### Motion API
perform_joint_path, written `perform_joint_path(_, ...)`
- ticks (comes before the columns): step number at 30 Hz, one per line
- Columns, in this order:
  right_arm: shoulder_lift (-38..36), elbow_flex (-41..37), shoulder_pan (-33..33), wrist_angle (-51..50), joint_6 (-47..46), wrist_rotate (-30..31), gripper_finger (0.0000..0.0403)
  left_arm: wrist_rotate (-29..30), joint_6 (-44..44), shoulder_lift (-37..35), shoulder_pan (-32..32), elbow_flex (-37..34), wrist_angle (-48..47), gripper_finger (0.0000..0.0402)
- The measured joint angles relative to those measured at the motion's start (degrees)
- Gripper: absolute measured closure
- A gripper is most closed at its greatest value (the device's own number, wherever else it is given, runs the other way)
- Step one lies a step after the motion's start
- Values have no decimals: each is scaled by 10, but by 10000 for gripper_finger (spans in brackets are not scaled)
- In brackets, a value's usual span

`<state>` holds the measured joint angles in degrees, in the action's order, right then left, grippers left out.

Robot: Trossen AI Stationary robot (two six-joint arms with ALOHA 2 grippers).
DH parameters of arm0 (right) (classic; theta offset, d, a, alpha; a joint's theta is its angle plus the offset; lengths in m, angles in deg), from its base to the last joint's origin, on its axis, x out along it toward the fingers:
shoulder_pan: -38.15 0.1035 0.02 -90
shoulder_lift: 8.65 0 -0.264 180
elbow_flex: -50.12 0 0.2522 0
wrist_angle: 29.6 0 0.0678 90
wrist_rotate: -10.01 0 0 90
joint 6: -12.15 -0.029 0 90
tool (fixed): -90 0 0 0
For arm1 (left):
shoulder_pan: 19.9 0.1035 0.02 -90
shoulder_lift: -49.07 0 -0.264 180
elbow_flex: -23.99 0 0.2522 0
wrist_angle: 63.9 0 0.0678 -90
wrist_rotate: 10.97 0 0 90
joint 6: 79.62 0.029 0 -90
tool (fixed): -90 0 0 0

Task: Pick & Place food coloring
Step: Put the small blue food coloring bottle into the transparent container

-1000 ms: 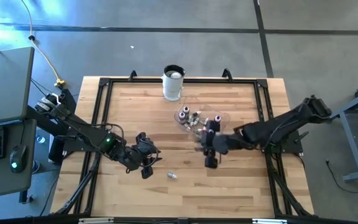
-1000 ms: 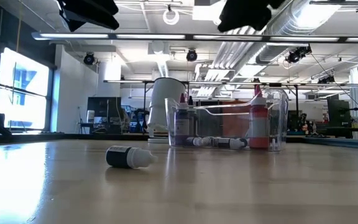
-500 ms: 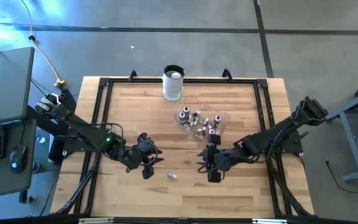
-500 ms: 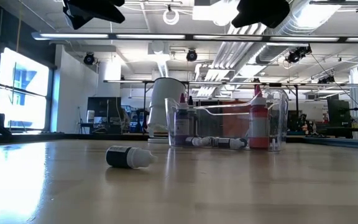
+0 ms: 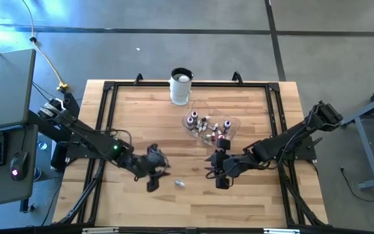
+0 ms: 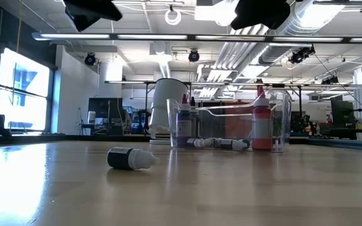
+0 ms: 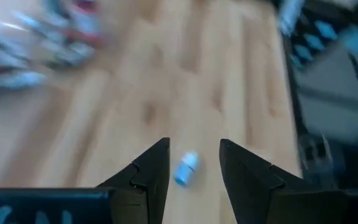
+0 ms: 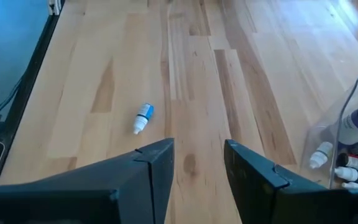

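One small food coloring bottle [image 5: 180, 184], blue body and white cap, lies on its side on the wooden table between the two arms; it also shows in the low view [image 6: 129, 158]. Several more bottles stand or lie inside the clear bowl [image 5: 211, 127]. My left gripper [image 5: 155, 173] hovers open just left of the loose bottle, which the left wrist view shows ahead between the fingers [image 7: 186, 168]. My right gripper [image 5: 218, 174] hangs open to the bottle's right, near the bowl's near side. The right wrist view shows the bottle [image 8: 143, 117] farther off.
A tall white cup [image 5: 181, 86] stands behind the bowl near the table's far edge. A black frame [image 5: 106, 117] runs around the tabletop. Bare wood lies along the near side [image 5: 193, 208]. The bowl's wall [image 8: 353, 124] is close to my right gripper.
My right gripper has moved from over the clear bowl toward the table's near edge and then held beside the bowl. My left gripper has crept a little toward the near edge, toward the loose bottle. The bottle has stayed where it lay.
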<state>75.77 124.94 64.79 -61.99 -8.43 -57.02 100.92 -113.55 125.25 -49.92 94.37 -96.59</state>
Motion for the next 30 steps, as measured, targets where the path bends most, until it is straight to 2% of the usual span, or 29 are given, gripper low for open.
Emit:
perform_joint_path(3,0,0,0,0,0,9,269,-62,35,27,-11,-1,-1,264)
perform_joint_path(6,0,0,0,1,0,13,269,-62,70,80,-13,1,34,264)
perform_joint_path(11,0,0,0,2,0,11,269,-18,147,161,1,0,108,264)
perform_joint_path(14,0,0,0,4,0,9,269,-57,173,198,16,0,132,264)
perform_joint_path(20,0,0,0,4,0,9,269,-109,176,252,27,-2,129,264)
perform_joint_path(22,0,0,0,4,0,9,269,-122,176,276,27,0,155,264)
perform_joint_path(30,0,0,0,4,-2,6,269,-109,177,313,26,0,195,264)
